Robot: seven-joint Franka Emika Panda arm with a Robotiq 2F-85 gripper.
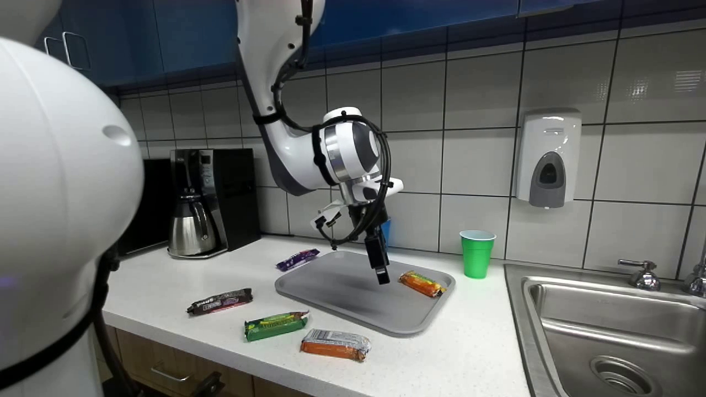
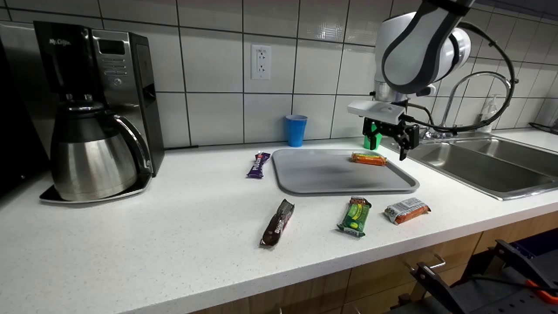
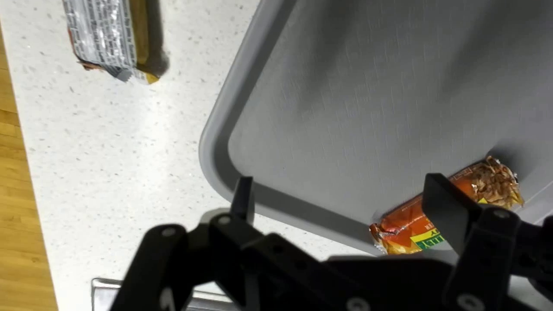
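Note:
My gripper (image 3: 341, 196) is open and empty, its two black fingers wide apart above the tray's sink-side end. It also shows in both exterior views (image 1: 380, 270) (image 2: 387, 149). Below it is a grey tray (image 1: 347, 286) (image 2: 327, 174) (image 3: 354, 112). An orange-wrapped bar (image 1: 422, 284) (image 2: 369, 159) (image 3: 406, 229) lies on the tray, nearest the gripper, partly hidden by a finger in the wrist view. On the counter around the tray lie a purple bar (image 1: 298, 259) (image 2: 259, 165), a dark brown bar (image 1: 220, 301) (image 2: 277, 223), a green bar (image 1: 276, 326) (image 2: 355, 216) and a silver-and-orange bar (image 1: 336, 344) (image 2: 407, 210) (image 3: 103, 32).
A green cup (image 1: 477, 256) (image 2: 367, 143) stands between tray and sink (image 1: 518, 331) (image 2: 492, 192). A blue cup (image 2: 296, 131) stands by the wall behind the tray. A coffee maker (image 1: 234, 198) (image 2: 144, 96) with a steel carafe stands at the far end. A soap dispenser (image 1: 549, 157) hangs on the wall.

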